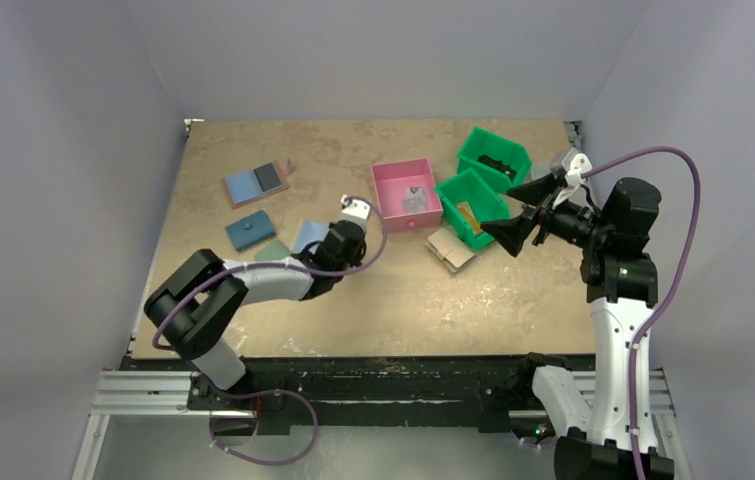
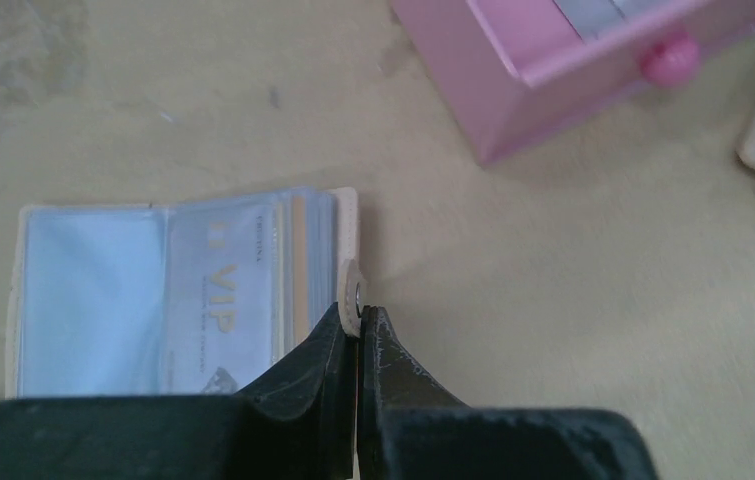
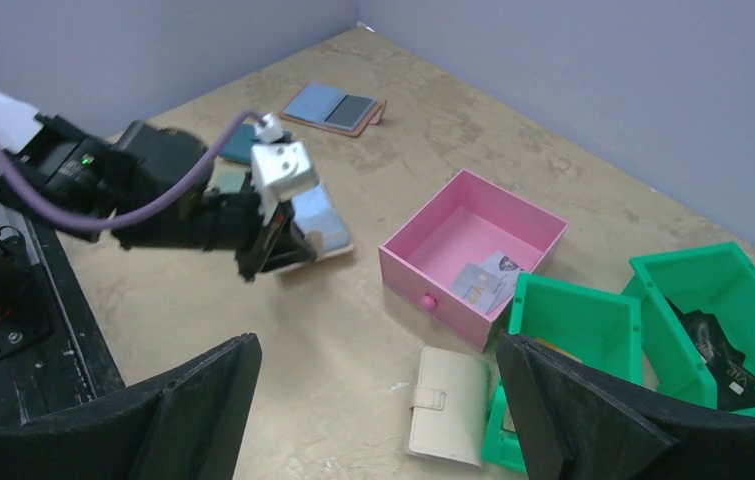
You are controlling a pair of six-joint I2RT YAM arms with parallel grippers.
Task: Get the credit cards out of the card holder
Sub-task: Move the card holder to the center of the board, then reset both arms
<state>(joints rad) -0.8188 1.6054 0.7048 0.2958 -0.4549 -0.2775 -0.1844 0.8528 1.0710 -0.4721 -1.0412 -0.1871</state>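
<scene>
2 left jaws tight on the snap tab (image 2: 351, 300) of the card holder (image 2: 153, 295) beside them; right jaws wide.

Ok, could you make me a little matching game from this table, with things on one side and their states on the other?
Things:
1. pink box
2. holder
3. cream wallet
4. left fingers

States:
a. shut on a snap tab
b. spread open, blue sleeves up
c. loose cards on its floor
d. folded shut

Pairs: 1-c, 2-b, 3-d, 4-a
</scene>
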